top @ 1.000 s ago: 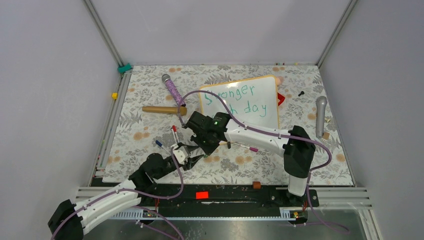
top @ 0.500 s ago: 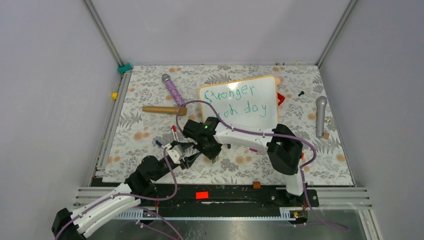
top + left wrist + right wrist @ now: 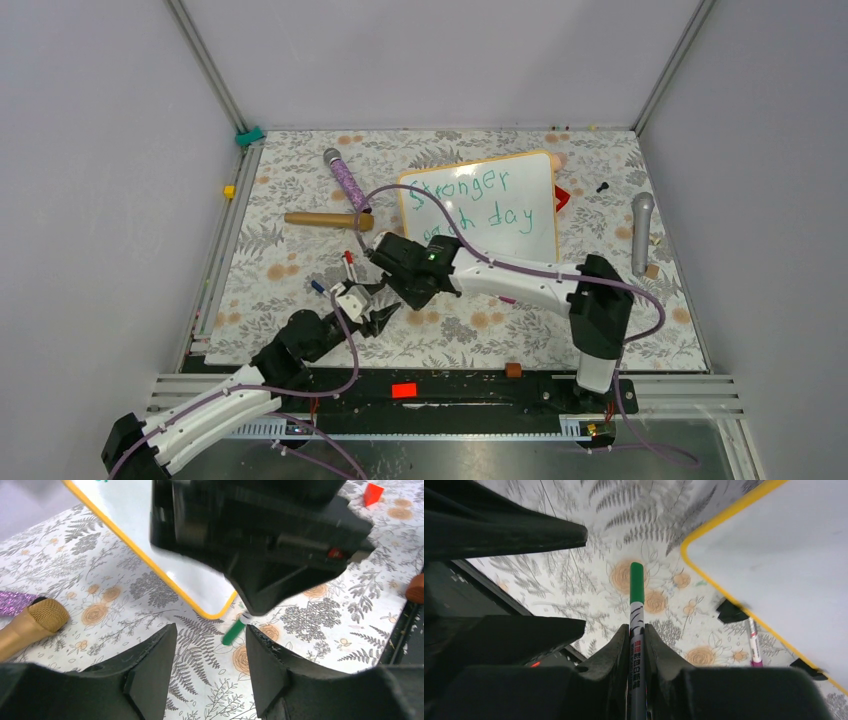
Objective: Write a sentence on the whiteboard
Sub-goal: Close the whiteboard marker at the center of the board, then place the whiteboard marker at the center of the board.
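The whiteboard (image 3: 538, 180) is placed on the far half of the flowered bench (image 3: 290, 250), a little right of the middle. The sentence (image 3: 478, 184) is written on it in green, in two lines. "Stronger" and "day" are read clearly, while the first word of the lower line is partly covered by a purple cable (image 3: 445, 218) in the top view. The writing is therefore judged to be complete, and only the handling of the pen is judged to remain. Just in front of the near left corner of the board, the right claw (image 3: 636, 630) is closed tightly on a green marker (image 3: 637, 587), which is held by its printed barrel with the green end pointed away from the board. Opposite to it, the left claw (image 3: 210, 629) is held open and empty, and the green end is seen just ahead of its fingertips, nearer to one finger than to the other. From here, the marker could be struck by that finger instead of being received in the gap, and so be turned aslant or pushed out of the narrow grip. The board could also be knocked by the right arm, which is close to it. Fresh ink could be smeared if the cable is dragged over the letters; whether it touches them cannot be told.
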You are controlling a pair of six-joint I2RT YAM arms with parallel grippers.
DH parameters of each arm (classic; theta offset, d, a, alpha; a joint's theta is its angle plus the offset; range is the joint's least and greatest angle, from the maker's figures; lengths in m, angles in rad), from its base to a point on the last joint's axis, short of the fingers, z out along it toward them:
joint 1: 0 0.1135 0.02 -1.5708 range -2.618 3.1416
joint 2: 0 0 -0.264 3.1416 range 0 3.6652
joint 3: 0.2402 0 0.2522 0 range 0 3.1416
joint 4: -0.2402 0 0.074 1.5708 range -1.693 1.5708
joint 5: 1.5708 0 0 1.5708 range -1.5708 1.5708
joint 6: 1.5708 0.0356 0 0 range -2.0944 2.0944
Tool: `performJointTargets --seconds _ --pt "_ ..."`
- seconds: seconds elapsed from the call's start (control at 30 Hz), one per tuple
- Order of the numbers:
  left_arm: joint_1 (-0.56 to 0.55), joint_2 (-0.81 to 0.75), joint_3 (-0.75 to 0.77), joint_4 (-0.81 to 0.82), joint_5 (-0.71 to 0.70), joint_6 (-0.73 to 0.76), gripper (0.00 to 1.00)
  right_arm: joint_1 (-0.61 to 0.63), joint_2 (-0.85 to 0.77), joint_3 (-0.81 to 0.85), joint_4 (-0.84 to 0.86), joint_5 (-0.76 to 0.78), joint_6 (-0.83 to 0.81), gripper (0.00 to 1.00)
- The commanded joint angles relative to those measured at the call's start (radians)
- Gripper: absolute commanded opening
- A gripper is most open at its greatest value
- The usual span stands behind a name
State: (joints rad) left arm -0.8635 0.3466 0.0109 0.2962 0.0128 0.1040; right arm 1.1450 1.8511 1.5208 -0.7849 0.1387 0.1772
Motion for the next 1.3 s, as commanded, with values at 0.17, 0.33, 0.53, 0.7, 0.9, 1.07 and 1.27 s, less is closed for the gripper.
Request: performJointTargets --seconds 0.17,0.33,0.53,0.7,0.9,1.07,1.27 --pt "-0.001 -0.02 0.038 0.001 -0.231 -0.134 0.6 -0.017 -0.086 -0.038 0.458 0.19 0.085 0.03" --pt "-0.002 0.006 0.047 0.003 -0.249 -0.147 0.61 -0.043 -0.087 -0.006 0.518 0.218 0.13 0.83" --pt "-0.001 0.036 0.058 0.009 -0.27 -0.156 0.62 -0.114 -0.284 -0.199 0.559 0.21 0.146 0.92" --pt "-0.001 0.057 0.06 0.018 -0.264 -0.153 0.63 -0.233 -0.559 -0.481 0.626 0.247 0.141 0.91" --pt "0.0 0.101 0.074 0.033 -0.265 -0.155 0.65 -0.334 -0.887 -0.767 0.656 0.379 0.051 0.89" --pt "0.001 0.145 0.103 0.029 -0.34 -0.173 0.71 -0.376 -1.112 -0.955 0.654 0.543 0.049 0.88" --pt "0.001 0.12 0.188 -0.074 -0.479 -0.18 0.76 -0.446 -1.36 -1.297 1.098 0.612 -0.143 0.87"
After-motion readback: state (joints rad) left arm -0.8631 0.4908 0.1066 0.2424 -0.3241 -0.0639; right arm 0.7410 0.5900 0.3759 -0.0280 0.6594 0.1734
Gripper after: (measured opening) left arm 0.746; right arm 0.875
